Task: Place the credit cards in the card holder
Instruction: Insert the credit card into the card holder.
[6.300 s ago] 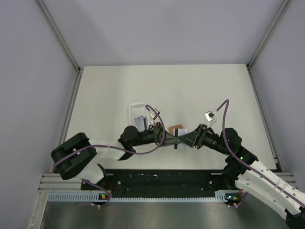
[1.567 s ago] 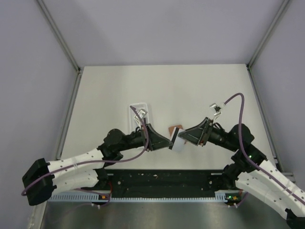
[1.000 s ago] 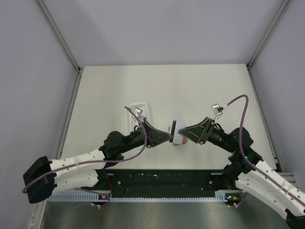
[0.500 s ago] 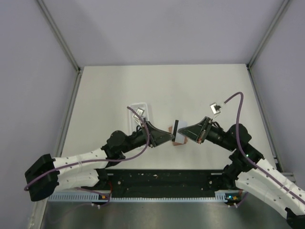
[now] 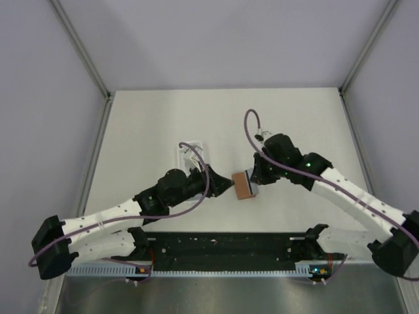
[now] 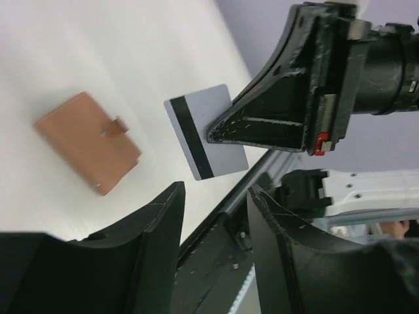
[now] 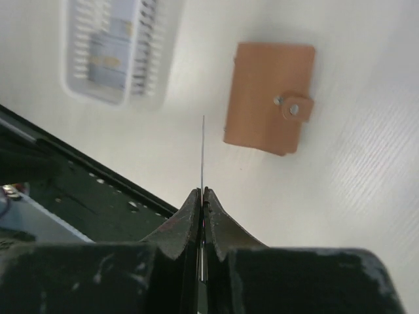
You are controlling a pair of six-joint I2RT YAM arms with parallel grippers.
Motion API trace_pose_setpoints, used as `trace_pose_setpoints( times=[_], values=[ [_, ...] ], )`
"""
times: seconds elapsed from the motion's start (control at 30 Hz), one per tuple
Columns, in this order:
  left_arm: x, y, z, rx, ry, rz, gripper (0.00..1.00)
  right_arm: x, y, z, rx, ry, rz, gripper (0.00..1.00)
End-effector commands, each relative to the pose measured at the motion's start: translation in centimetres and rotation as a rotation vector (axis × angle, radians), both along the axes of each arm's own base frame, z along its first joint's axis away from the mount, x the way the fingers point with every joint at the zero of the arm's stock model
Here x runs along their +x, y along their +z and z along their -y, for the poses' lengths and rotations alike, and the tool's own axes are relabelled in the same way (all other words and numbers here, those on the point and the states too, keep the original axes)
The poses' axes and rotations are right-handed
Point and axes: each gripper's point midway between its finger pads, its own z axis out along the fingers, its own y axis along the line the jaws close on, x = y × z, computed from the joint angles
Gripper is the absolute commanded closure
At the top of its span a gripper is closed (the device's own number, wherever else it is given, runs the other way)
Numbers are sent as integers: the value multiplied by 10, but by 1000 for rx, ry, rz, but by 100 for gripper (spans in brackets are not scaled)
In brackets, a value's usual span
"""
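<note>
One grey card (image 6: 200,134) with a dark stripe is being pinched by the closed right claw (image 6: 219,131), hanging well above the wallet (image 7: 268,98) without touching it. The brown wallet is lying shut on the table (image 5: 150,118). The left claw (image 6: 216,190) is gaping empty near the wallet. A white tray (image 7: 157,98) is sitting left of the wallet, holding blurred greyish cards (image 7: 108,55).

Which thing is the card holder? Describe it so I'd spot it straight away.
On the white table, near its middle, where the two arms' tips meet, lies the card holder, folded shut. It is the only orange-brown thing, with a snap tab, unlike the white tray to its left and the grey striped credit card in the right gripper.
</note>
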Motion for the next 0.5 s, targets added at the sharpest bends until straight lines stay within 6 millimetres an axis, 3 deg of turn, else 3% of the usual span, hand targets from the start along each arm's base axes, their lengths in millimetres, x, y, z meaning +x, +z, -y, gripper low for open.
trace_pose_setpoints(
  times=[0.0, 0.07, 0.13, 0.33, 0.47],
  values=[
    [4, -52, -1, 161, 10, -41, 63, -8, -56, 13, -192, 52, -139, 100],
    [4, -66, 3, 176, 6, -75, 86, -1, -68, 9, -221, 48, -159, 100],
    [2, -77, 5, 182, 4, -98, 99, 5, -80, 4, -246, 54, -181, 100],
    [2, -98, 12, 228, 4, -123, 100, 32, -108, -2, -316, 40, -228, 100],
    [3, -101, 18, 242, -4, -129, 100, 53, -121, 8, -375, -18, -223, 100]
  ],
)
